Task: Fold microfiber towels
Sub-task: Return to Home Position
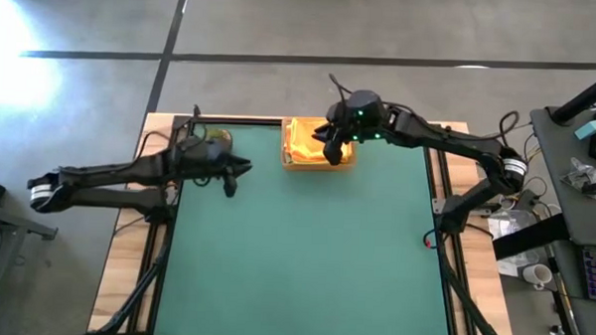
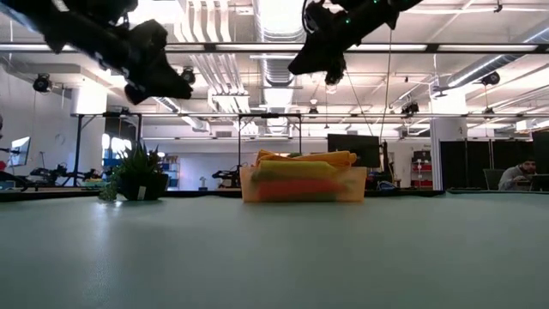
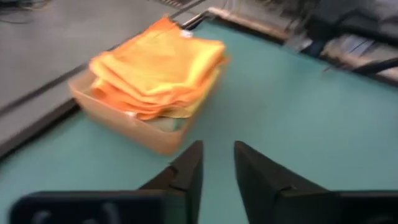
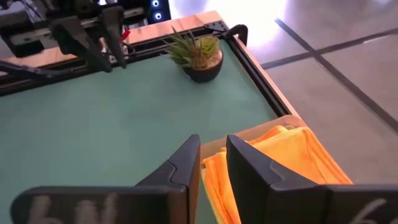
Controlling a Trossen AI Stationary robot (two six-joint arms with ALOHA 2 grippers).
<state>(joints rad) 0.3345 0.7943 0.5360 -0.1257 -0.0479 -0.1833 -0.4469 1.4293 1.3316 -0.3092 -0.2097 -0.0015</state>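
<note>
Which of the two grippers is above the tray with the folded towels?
The right gripper: it hangs over the tray of towels. The left gripper is over the mat beside it.

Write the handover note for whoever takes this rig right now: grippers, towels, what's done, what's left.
Grippers: the left gripper is slightly open and empty, raised over the mat near the potted plant. The right gripper is slightly open and empty, hovering over the tray's near edge.
Things: the towels lie folded and stacked in the clear plastic tray at the mat's far edge, orange on top.
Done: no loose towel shows on the mat.
Left: probably only bringing both arms back to rest.
</note>
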